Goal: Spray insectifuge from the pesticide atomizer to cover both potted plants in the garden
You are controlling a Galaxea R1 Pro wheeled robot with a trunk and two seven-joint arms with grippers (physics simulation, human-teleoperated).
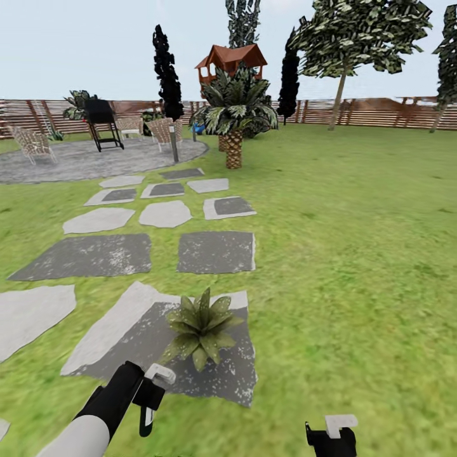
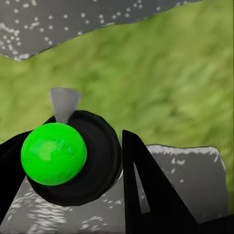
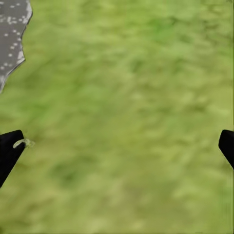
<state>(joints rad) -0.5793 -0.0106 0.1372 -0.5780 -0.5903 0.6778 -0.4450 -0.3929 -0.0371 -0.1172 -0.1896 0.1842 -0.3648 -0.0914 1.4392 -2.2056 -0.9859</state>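
A potted plant [image 1: 202, 327], a low rosette of pointed green leaves, sits on a grey stepping stone [image 1: 136, 343] in the lower centre of the head view, with lawn [image 1: 355, 254] spreading to the right. At lower left, the left gripper [image 1: 151, 397] hangs just beside that stone; the left wrist view shows its fingers [image 2: 146, 195] clenched around the atomizer [image 2: 70, 156], a black body with a bright green ball. At the bottom right edge, the right gripper [image 1: 331, 435] hovers over grass, its fingers [image 3: 9, 153] spread wide and released.
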